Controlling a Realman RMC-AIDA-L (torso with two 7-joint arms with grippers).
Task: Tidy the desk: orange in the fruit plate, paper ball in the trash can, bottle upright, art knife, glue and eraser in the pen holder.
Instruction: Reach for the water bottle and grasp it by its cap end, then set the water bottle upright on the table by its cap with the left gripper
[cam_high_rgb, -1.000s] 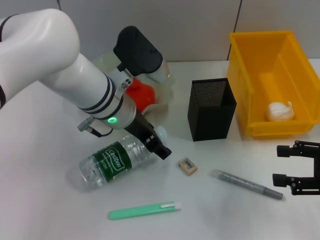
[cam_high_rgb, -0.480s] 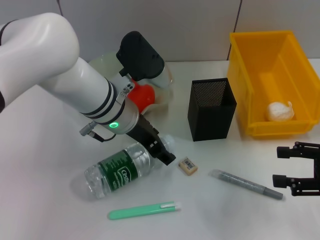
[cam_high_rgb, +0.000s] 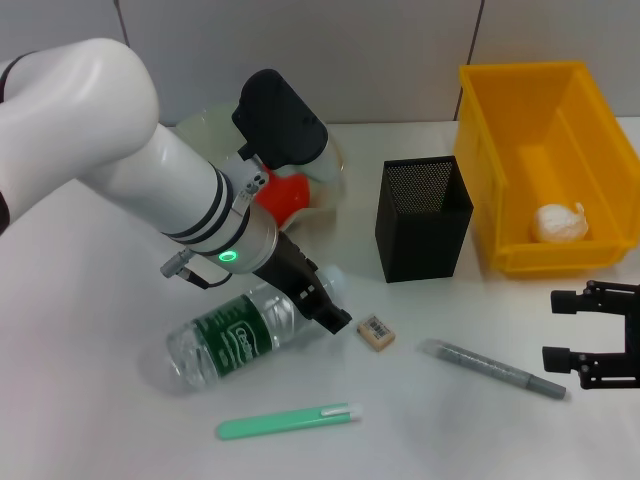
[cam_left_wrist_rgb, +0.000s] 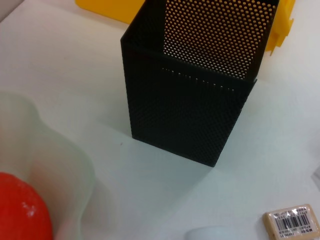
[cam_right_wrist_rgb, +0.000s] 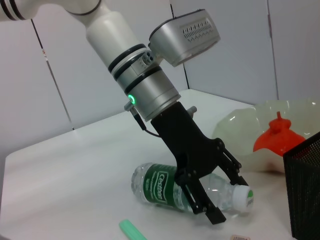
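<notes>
The bottle (cam_high_rgb: 235, 338) lies on its side on the desk (cam_high_rgb: 90, 400), cap (cam_high_rgb: 330, 279) toward the pen holder (cam_high_rgb: 421, 218). My left gripper (cam_high_rgb: 322, 300) is shut on the bottle's neck end; the right wrist view shows its fingers on either side of the bottle (cam_right_wrist_rgb: 165, 187). The orange (cam_high_rgb: 286, 192) sits in the fruit plate (cam_high_rgb: 205, 128). The paper ball (cam_high_rgb: 558, 222) lies in the trash can (cam_high_rgb: 520, 110). The eraser (cam_high_rgb: 375, 332) lies flat on the desk. My right gripper (cam_high_rgb: 553, 330) is open and empty at the right edge.
A grey pen-shaped tool (cam_high_rgb: 490, 368) lies right of the eraser. A mint-green stick with a white end (cam_high_rgb: 288, 422) lies near the front edge. The left wrist view shows the pen holder (cam_left_wrist_rgb: 195, 100), the eraser (cam_left_wrist_rgb: 292, 223), the orange (cam_left_wrist_rgb: 22, 212) and the plate's rim (cam_left_wrist_rgb: 65, 165).
My left gripper moved right and down along the bottle to its neck. The bottle shifted right and rolled, its label turning. The right arm has not moved.
</notes>
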